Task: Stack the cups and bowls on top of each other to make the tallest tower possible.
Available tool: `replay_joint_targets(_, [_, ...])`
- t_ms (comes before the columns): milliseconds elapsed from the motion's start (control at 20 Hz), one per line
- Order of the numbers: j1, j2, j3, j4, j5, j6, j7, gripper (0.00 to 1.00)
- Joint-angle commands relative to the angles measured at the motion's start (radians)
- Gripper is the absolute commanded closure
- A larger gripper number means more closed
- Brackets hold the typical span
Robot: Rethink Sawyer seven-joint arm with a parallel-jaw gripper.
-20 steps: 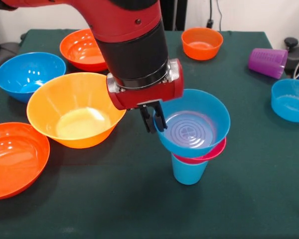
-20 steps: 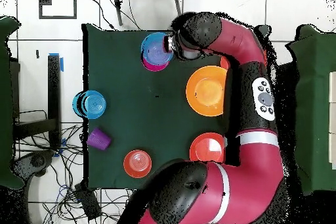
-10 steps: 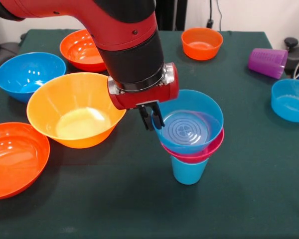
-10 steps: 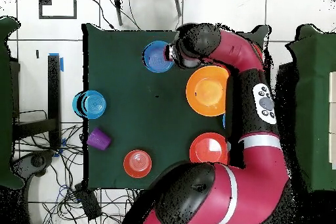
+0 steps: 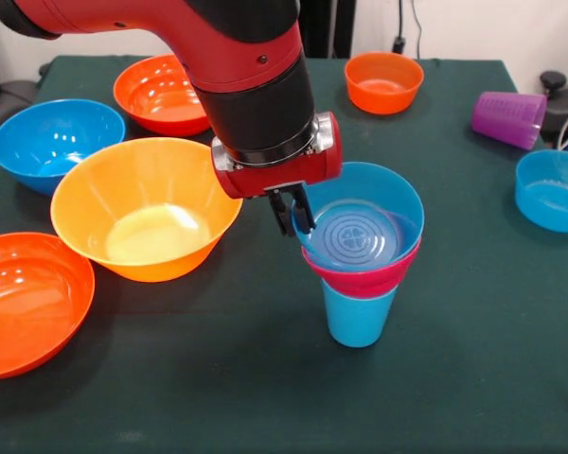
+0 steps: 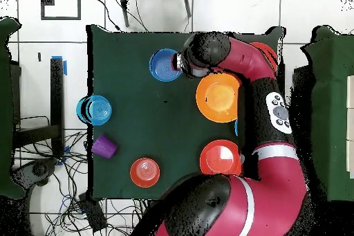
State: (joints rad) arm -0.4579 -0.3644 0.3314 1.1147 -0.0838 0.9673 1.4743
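Note:
The tower stands mid-table: a light blue cup (image 5: 358, 318) upright, a pink bowl (image 5: 362, 280) nested in its mouth, and a small blue bowl (image 5: 360, 230) seated level in the pink one. My gripper (image 5: 292, 210) is at the blue bowl's left rim, shut on that rim with one finger inside and one outside. From overhead the tower (image 6: 164, 64) shows as a blue disc with the gripper (image 6: 181, 64) at its right side. A purple cup (image 5: 508, 118) lies on its side at the far right.
A large yellow-orange bowl (image 5: 142, 213) sits just left of the gripper. A large blue bowl (image 5: 52, 142) and two red-orange bowls (image 5: 156, 95) (image 5: 24, 303) stand further left. A small orange bowl (image 5: 383, 80) is far, and a blue bowl (image 5: 552, 189) stands at the right edge.
The small blue bowl has come down from a tilted hover and settled level into the pink bowl. The gripper came down with it, holding its rim.

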Motion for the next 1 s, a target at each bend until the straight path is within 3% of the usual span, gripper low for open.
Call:
replay_joint_targets(50, [0.001, -0.011, 0.069, 0.128, -0.046, -0.092, -0.066, 1.0])
replay_joint_targets(1000, [0.005, -0.021, 0.091, 0.11, -0.027, -0.102, -0.047, 1.0])
